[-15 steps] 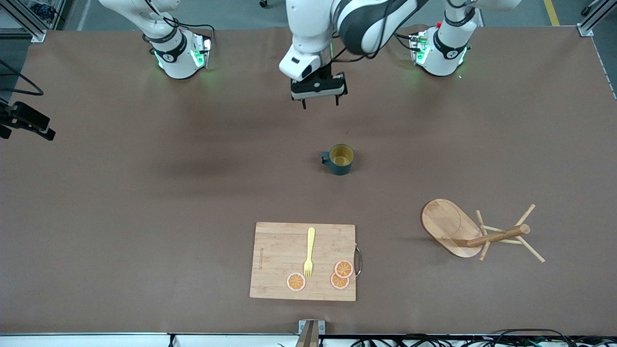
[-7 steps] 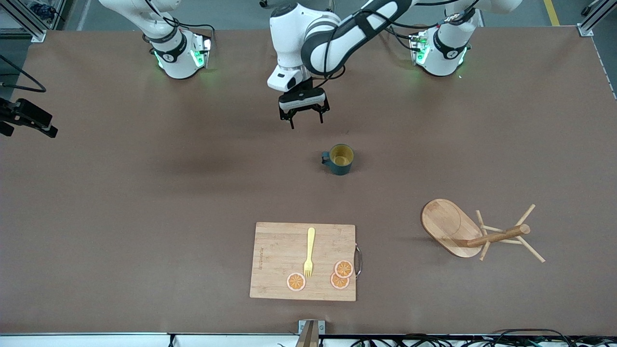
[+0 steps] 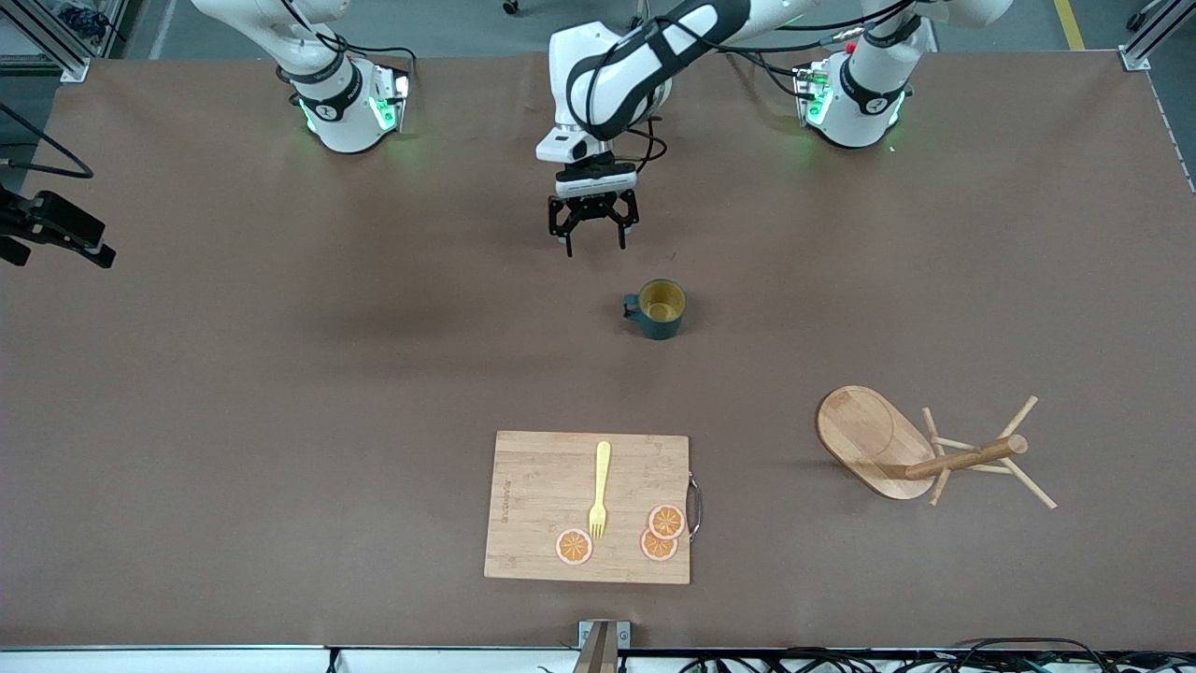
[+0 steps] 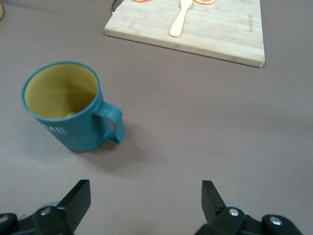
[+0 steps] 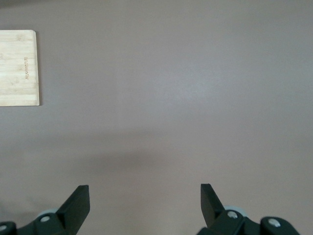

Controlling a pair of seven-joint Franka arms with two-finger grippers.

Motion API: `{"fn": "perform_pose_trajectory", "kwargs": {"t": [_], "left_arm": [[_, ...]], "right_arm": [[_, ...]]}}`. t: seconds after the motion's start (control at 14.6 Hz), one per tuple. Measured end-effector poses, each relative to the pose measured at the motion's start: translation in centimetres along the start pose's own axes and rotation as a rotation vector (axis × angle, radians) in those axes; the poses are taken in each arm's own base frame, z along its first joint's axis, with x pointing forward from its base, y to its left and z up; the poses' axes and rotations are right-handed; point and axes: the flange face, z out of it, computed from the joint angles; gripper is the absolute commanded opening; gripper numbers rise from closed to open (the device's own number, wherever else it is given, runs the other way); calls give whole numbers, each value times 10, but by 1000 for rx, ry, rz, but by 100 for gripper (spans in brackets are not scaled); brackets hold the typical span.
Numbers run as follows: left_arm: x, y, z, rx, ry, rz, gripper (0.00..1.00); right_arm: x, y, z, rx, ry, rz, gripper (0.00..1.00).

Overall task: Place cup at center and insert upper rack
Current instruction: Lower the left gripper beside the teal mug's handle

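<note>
The dark teal cup with a yellow inside stands upright near the table's middle, its handle toward the right arm's end. It also shows in the left wrist view. My left gripper is open and empty, low over the bare table, a little toward the robots' bases and the right arm's end from the cup; its jaws stand wide apart. The wooden upper rack lies on its side toward the left arm's end. My right gripper waits open and empty high over the right arm's end.
A rectangular wooden cutting board lies nearer the front camera than the cup. On it are a yellow fork and three orange slices. Its edge shows in the right wrist view.
My left gripper has come down and drawn closer to the cup, staying open. The cup, rack and board have not moved. The right gripper has barely shifted.
</note>
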Motion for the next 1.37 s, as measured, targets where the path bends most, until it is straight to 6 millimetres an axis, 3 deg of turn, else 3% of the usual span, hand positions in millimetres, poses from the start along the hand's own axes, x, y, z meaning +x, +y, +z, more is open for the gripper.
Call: {"fn": "perform_pose_trajectory", "kwargs": {"t": [0.75,1.37], "left_arm": [[-49,-29,64,28,199,97,98],[-54,-29,89,-13,355,91,98]], "right_arm": [[0,2,-5,0,10,4,100],[0,3,-4,0,7,4,100]]}}
